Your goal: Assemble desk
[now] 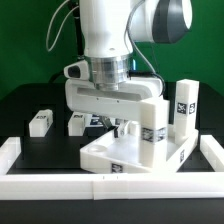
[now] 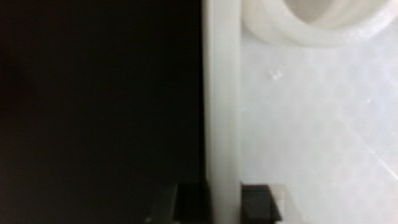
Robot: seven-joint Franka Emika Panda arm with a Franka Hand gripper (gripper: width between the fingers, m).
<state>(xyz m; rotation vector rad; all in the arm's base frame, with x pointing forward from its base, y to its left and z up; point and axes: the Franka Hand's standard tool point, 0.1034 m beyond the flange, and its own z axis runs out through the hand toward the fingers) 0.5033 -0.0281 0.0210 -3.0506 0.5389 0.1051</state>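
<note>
The white desk panel (image 1: 120, 158) lies near the front of the black table. Two tagged leg blocks stand upright on it, one at a far corner (image 1: 185, 102) and one at the near corner. My gripper (image 1: 123, 129) reaches down onto the panel's far edge, its fingertips partly hidden by the rim. In the wrist view the panel's raised rim (image 2: 222, 90) runs between my two dark fingers (image 2: 262, 202), and the gripper (image 2: 224, 203) is shut on that rim. A round corner socket (image 2: 311, 25) shows on the panel surface (image 2: 320, 130). Two loose leg blocks (image 1: 40, 122) (image 1: 75, 122) lie at the exterior view's left.
Long white bars edge the table at the exterior view's left (image 1: 9, 153), front (image 1: 110, 186) and right (image 1: 213, 155). The arm's wide white hand (image 1: 105, 97) hangs over the table's middle, just behind the panel.
</note>
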